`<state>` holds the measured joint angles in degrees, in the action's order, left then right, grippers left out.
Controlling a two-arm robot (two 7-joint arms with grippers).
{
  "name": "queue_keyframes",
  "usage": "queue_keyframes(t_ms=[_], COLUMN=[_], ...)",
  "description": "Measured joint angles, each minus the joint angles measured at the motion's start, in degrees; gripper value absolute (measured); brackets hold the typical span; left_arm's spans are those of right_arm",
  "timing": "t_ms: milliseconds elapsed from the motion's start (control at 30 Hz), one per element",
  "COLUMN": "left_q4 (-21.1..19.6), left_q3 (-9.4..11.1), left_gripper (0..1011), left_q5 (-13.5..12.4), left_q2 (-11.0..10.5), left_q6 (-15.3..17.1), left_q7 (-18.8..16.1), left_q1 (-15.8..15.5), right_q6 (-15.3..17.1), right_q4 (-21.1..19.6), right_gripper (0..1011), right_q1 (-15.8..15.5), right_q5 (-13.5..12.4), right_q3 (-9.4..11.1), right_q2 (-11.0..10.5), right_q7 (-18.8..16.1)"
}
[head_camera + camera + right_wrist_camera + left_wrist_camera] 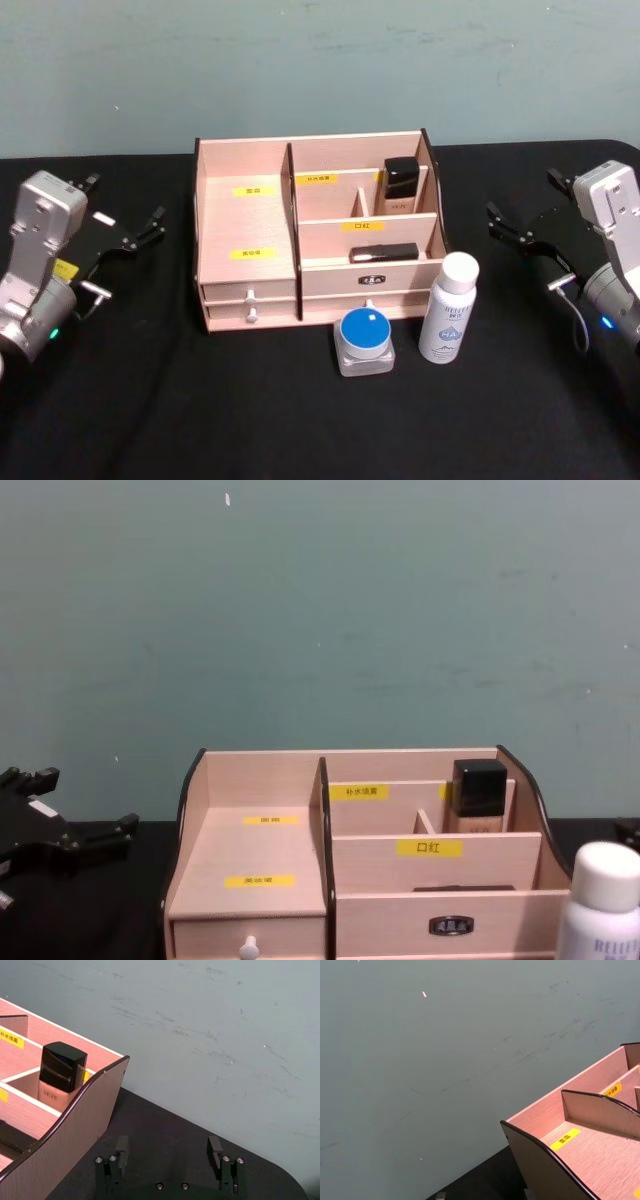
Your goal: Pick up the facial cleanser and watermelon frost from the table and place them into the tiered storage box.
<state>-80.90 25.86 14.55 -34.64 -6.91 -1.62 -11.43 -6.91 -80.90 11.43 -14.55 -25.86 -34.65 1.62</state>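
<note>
Both sets of fingers are spread wide and empty. The left gripper (150,225) sits near the surface's left edge, the right gripper (500,225) near its right edge. The white bottle (447,308) and blue-lidded jar (365,340) stand mid-surface, just beside each other before the tiered storage box's (245,215) right half. Can't tell which is the cleanser. Risks: the tall bottle tips if clipped, the neighbouring jar gets nudged, or a low carry catches the box's front wall.

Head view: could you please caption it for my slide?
Left gripper and right gripper flank the tiered storage box; jar, bottle in front.
</note>
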Motion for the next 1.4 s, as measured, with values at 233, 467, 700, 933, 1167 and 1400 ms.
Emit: queue_keyframes(t_ms=[233, 467, 700, 933, 1167, 1400], left_q4=[0.0, 0.0, 0.0, 0.0, 0.0, 0.0], left_q3=[0.0, 0.0, 0.0, 0.0, 0.0, 0.0], left_gripper=[1010, 1010, 1010, 1009, 1010, 1010], left_q5=[0.0, 0.0, 0.0, 0.0, 0.0, 0.0], left_q2=[0.0, 0.0, 0.0, 0.0, 0.0, 0.0], left_q6=[0.0, 0.0, 0.0, 0.0, 0.0, 0.0], left_q7=[0.0, 0.0, 0.0, 0.0, 0.0, 0.0], left_q1=[0.0, 0.0, 0.0, 0.0, 0.0, 0.0], right_q6=[0.0, 0.0, 0.0, 0.0, 0.0, 0.0], right_q4=[0.0, 0.0, 0.0, 0.0, 0.0, 0.0], right_gripper=[1000, 1000, 1000, 1000, 1000, 1000], right_q1=[0.0, 0.0, 0.0, 0.0, 0.0, 0.0], right_q5=[0.0, 0.0, 0.0, 0.0, 0.0, 0.0], right_q3=[0.0, 0.0, 0.0, 0.0, 0.0, 0.1], right_q2=[0.0, 0.0, 0.0, 0.0, 0.0, 0.1], right_q7=[0.0, 0.0, 0.0, 0.0, 0.0, -0.1])
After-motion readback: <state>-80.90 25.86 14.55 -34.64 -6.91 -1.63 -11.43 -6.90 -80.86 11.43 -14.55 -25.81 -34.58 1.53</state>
